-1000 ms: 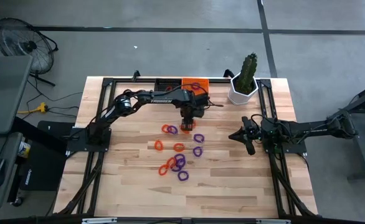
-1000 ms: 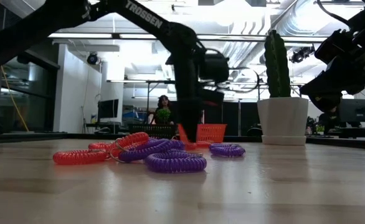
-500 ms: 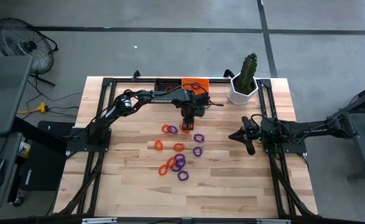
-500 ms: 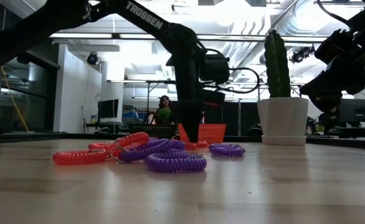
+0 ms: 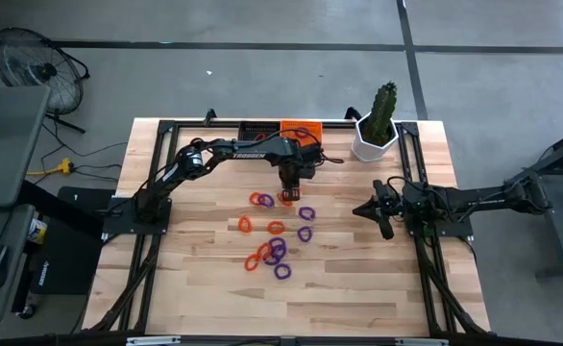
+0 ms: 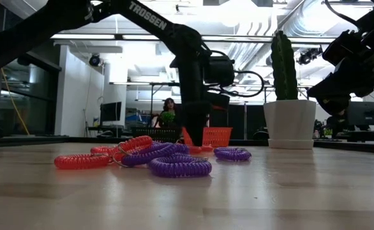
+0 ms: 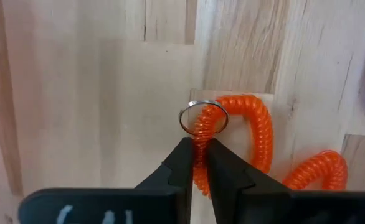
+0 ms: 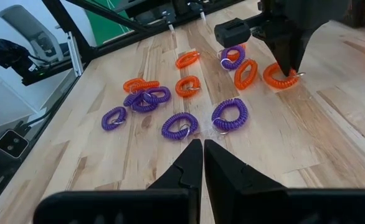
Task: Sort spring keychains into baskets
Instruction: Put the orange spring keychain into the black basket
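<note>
Left gripper (image 7: 195, 163) is clamped on an orange spring keychain (image 7: 251, 140) lying on the table near the orange basket (image 5: 301, 132); the thin pinch may slip on lifting.

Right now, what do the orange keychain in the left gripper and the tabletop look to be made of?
Orange keychain: probably glossy plastic, a ribbed coil with soft highlights, on a thin, shiny split ring that looks like metal. Tabletop: pale wood with visible grain and joined strips, matte.
</note>
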You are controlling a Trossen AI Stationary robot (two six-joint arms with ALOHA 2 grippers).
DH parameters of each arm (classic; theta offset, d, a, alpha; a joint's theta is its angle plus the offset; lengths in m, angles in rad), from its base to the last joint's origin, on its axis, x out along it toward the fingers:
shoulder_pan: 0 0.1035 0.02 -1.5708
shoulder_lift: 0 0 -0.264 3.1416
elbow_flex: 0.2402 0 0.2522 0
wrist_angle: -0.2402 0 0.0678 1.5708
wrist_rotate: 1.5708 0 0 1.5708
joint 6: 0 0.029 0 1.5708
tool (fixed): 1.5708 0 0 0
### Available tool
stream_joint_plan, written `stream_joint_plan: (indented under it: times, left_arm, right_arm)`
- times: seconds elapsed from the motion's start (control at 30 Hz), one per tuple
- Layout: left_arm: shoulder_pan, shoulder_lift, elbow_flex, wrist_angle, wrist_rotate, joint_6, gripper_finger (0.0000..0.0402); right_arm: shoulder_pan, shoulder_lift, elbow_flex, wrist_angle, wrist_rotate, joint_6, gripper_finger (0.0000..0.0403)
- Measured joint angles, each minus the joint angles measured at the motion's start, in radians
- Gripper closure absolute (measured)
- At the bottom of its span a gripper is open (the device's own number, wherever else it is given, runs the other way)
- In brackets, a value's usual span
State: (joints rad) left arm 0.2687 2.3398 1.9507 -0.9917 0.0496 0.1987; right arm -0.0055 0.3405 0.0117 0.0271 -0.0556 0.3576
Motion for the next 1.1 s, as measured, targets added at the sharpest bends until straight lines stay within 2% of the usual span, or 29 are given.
stream_joint_plan:
  times: [0.1,0.2,0.57,0.83,1.1]
  left_arm:
    - [0.0,-0.019,-0.005,-0.064,0.028,-0.013,0.037]
    - [-0.001,-0.037,-0.002,-0.045,0.053,-0.039,0.0373]
    - [0.057,-0.177,-0.002,-0.099,0.05,-0.27,0.0375]
    - [0.211,-0.278,-0.001,-0.091,0.036,-0.357,0.0375]
    - [0.378,-0.291,-0.001,-0.092,0.019,-0.45,0.0375]
  right_arm:
    - [0.0,0.0,0.0,0.0,0.0,0.0,0.0391]
    - [0.0,0.0,0.0,0.0,0.0,0.0,0.0391]
    - [0.0,0.0,0.0,0.0,0.0,0.0,0.0391]
    - [0.0,0.0,0.0,0.0,0.0,0.0,0.0391]
    - [0.0,0.0,0.0,0.0,0.0,0.0,0.0391]
